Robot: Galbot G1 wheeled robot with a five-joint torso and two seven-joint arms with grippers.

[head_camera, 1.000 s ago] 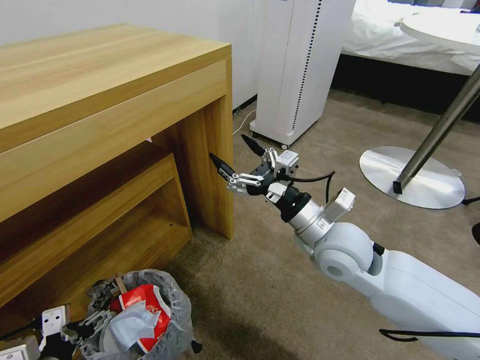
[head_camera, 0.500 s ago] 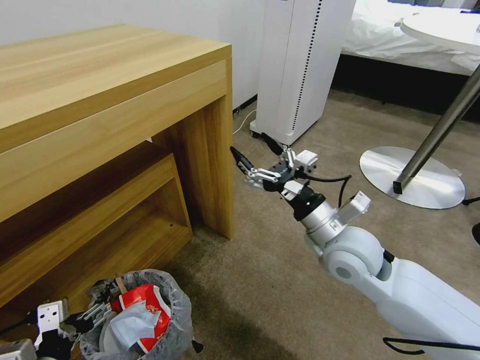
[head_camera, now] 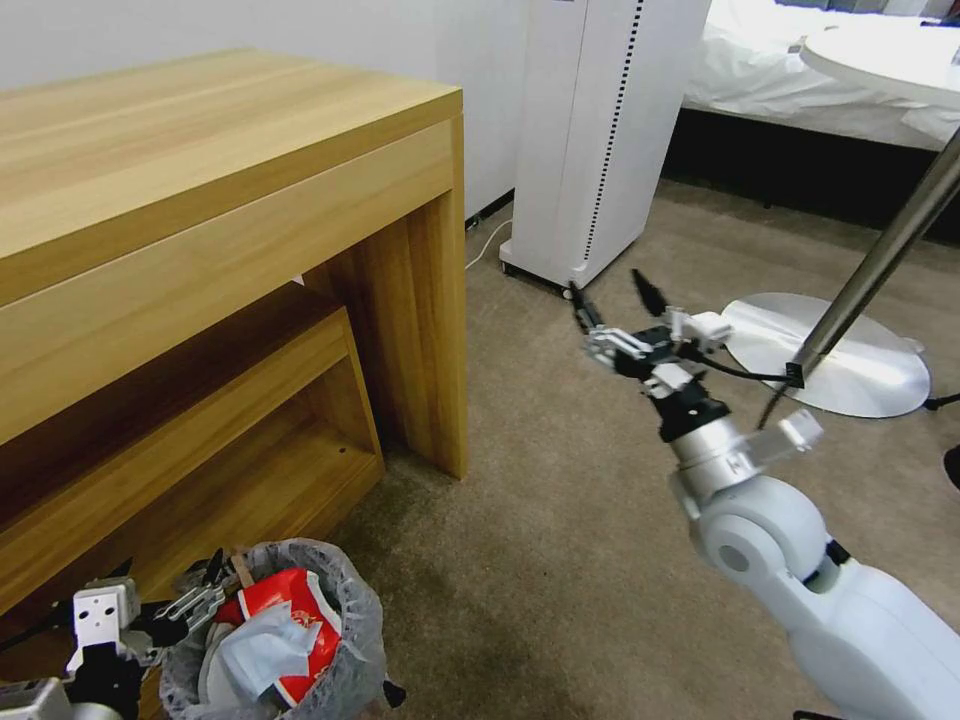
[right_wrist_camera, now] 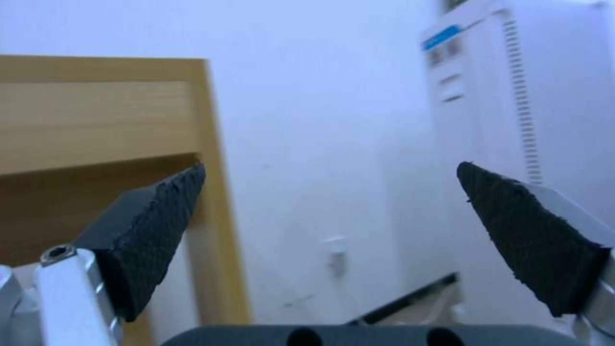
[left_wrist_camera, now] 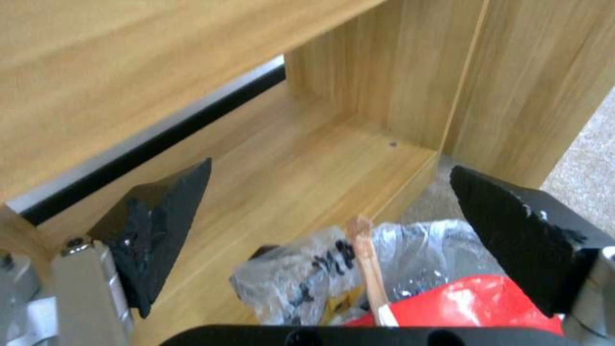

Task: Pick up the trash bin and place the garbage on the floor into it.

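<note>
Right pincer (head_camera: 612,300) hangs in the air above the floor (head_camera: 560,560), its two black fingers spread wide apart with nothing between them, pointing toward the white floor-standing appliance (head_camera: 600,130) and the wall beside it. Left pincer (head_camera: 195,590) sits low at the near left, right at the rim of the trash bin (head_camera: 345,650); in its wrist view the fingers (left_wrist_camera: 160,226) are also spread apart, one on each side of the bag's crinkled edge, and whether either one touches the plastic is hard to say. That bin stands on the beige carpet just in front of the wooden worktop (head_camera: 200,170) and beside its open lower shelf (head_camera: 240,470). Inside the bag-lined bin (its translucent liner shows black lettering (left_wrist_camera: 326,266)) lie the garbage pieces: a red wrapper (head_camera: 300,600), a pale blue mask (head_camera: 262,648) and a wooden stick (left_wrist_camera: 368,259) leaning up toward the rim. Compared with a second ago, the right arm has swung away from the worktop's leg, travelling to the robot's right until its pincer sits out over open carpet near the round metal base (head_camera: 850,370) of a stand, while the left pincer has risen a little by the bin's rim, tilting upward. Bin and contents lie as before.
</note>
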